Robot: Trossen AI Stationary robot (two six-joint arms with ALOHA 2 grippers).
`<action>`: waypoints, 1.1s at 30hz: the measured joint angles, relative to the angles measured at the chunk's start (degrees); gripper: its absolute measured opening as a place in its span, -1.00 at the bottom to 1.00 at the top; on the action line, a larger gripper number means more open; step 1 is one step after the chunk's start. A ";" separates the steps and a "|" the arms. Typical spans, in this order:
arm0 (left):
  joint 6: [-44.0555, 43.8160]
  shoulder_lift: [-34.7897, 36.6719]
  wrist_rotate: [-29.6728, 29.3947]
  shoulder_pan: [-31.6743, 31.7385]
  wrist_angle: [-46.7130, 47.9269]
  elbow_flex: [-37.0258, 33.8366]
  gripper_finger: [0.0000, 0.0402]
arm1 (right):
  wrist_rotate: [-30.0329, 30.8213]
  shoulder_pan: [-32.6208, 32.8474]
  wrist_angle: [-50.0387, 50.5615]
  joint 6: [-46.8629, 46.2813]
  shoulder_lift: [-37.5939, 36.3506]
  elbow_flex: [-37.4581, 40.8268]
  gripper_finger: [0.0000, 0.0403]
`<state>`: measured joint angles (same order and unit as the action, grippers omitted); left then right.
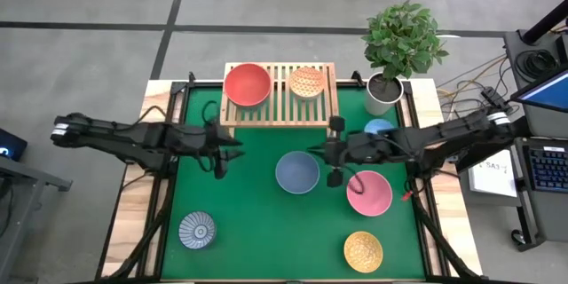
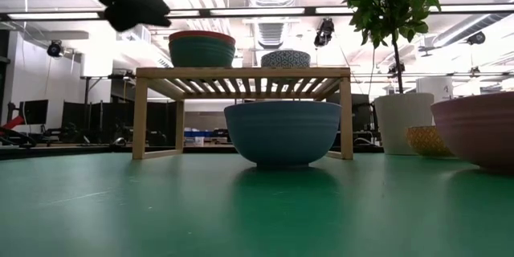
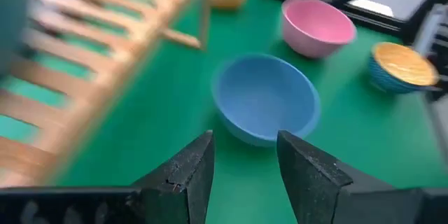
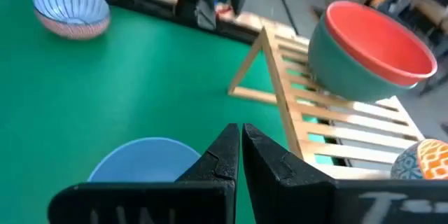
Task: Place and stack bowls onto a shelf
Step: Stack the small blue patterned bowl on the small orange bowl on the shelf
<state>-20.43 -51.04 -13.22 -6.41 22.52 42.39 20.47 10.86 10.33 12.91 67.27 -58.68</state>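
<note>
Nearest the table's front edge sit the yellow patterned bowl (image 1: pixel 363 250) and the dark grey-blue patterned bowl (image 1: pixel 196 230), well apart at opposite corners of the green mat (image 1: pixel 257 248), neither touched. Farther in lie the pink bowl (image 1: pixel 369 193) and the blue-grey bowl (image 1: pixel 297 172), both loose on the mat in front of the shelf (image 1: pixel 280 114). The left gripper (image 1: pixel 222 161) hovers to the left of the blue-grey bowl with its fingers parted and nothing between them; the left wrist view looks at a slant at that bowl. The right gripper (image 1: pixel 330 161) hangs between the blue-grey and pink bowls, its fingers pressed together and empty. A light blue bowl (image 1: pixel 379 128) shows partly under the right arm, near the shelf's right end.

On the shelf itself stands the red bowl (image 1: pixel 248 84), nested in a green bowl (image 2: pixel 201 51) (the low view shows the green wall under the red rim), with the orange patterned bowl (image 1: pixel 306 82) beside it. So by my count three bowls are placed, one stack is made, and five remain on the mat; the task looks under halfway.

Beyond the shelf's right corner stands a potted plant (image 1: pixel 401 43) in a white pot, close to the light blue bowl, so reaching there may be tight.
</note>
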 joint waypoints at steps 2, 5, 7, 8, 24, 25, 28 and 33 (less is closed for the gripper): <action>-3.98 -1.97 2.54 -0.03 0.07 0.02 -0.31 | -0.05 0.03 -4.32 1.61 -3.30 4.52 -0.96; -9.93 -4.60 5.32 -0.02 1.11 0.02 -0.31 | -1.85 -0.53 -10.08 4.68 -7.77 10.35 -0.96; -14.06 -6.18 7.78 -0.05 2.28 0.18 -0.31 | -3.83 -1.18 -13.30 6.37 -10.62 13.21 -0.96; -16.03 -7.00 9.13 -0.21 2.95 0.51 -0.31 | -4.98 -1.46 -14.15 7.04 -12.06 14.30 -0.96; -50.96 -27.82 21.47 -13.25 40.31 27.14 -0.31 | -7.20 -2.02 -15.21 12.55 -22.50 19.20 -0.96; -52.84 -29.54 21.46 -14.46 41.29 28.83 -0.31 | -7.20 -2.00 -15.21 12.91 -22.54 19.20 -0.96; -57.78 -34.48 21.41 -18.39 41.86 32.33 -0.31 | -7.20 -2.00 -15.19 14.25 -22.48 19.20 -0.96; -68.48 -41.03 22.48 -24.18 41.99 33.44 -0.31 | -7.20 -2.00 -15.34 15.48 -22.54 19.20 -0.96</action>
<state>-88.92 -92.07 9.25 -30.60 64.52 75.83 13.28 8.86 -5.02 28.39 44.73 -39.48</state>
